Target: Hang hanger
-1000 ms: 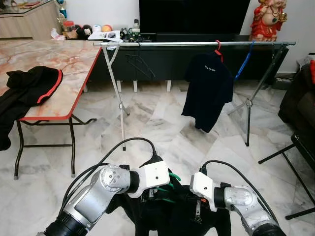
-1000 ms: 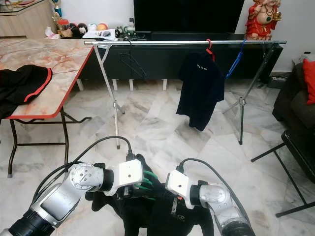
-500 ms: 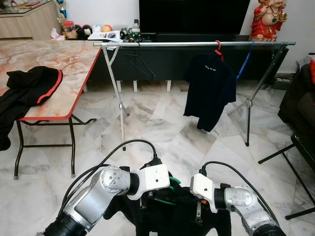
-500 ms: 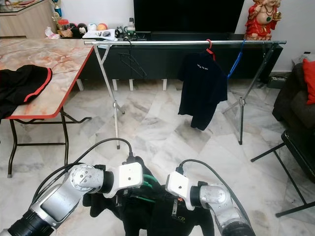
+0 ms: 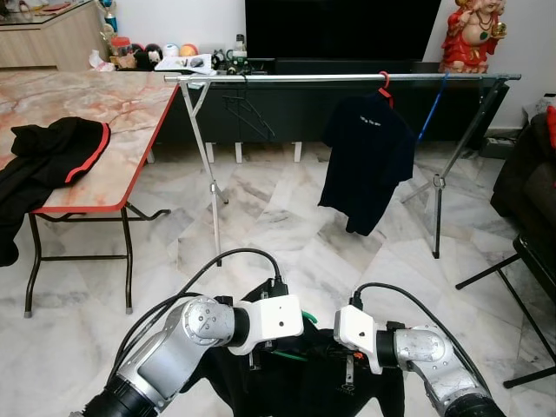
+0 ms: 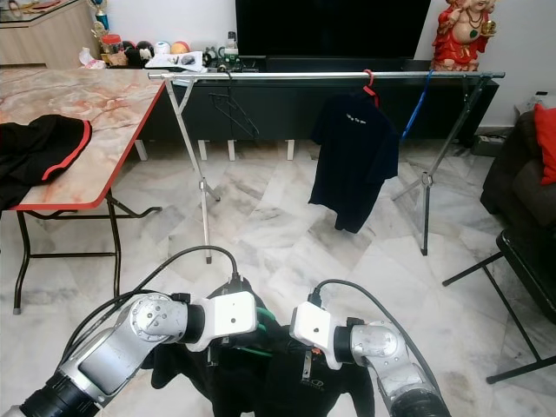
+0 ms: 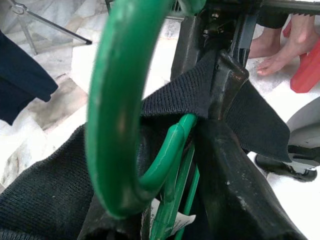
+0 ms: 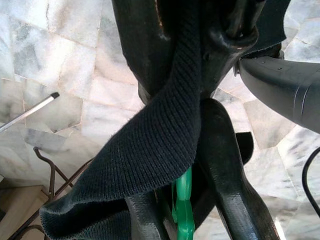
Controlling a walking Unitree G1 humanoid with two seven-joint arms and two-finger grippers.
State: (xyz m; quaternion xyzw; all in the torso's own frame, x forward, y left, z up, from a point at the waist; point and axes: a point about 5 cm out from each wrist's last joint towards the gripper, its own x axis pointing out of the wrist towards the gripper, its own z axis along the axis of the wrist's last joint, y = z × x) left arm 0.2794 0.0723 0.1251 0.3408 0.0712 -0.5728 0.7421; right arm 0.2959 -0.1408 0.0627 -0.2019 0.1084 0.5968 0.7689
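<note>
A black shirt (image 5: pixel 304 387) on a green hanger (image 7: pixel 120 100) is held low in front of me, between both grippers. My left gripper (image 5: pixel 259 349) is shut on the green hanger (image 6: pixel 254 351) and the ribbed collar beside it; the hook curves close to the wrist camera. My right gripper (image 8: pixel 192 100) is shut on the shirt's ribbed collar (image 8: pixel 160 145), with a bit of the green hanger (image 8: pixel 184 205) showing under the fabric. Far ahead, across the room, stands the clothes rail (image 5: pixel 347 77).
On the rail hang a dark shirt (image 5: pixel 365 156) on a red hanger (image 5: pixel 383 84), a blue hanger (image 5: pixel 432 109) and a black hanger (image 5: pixel 248 113). A marble-top table (image 5: pixel 113 104) with a black garment (image 5: pixel 52 152) stands left. A dark sofa (image 5: pixel 530 191) stands right.
My left wrist has hardly moved. The shirt on the rail has swayed slightly. Both grips are unchanged.
</note>
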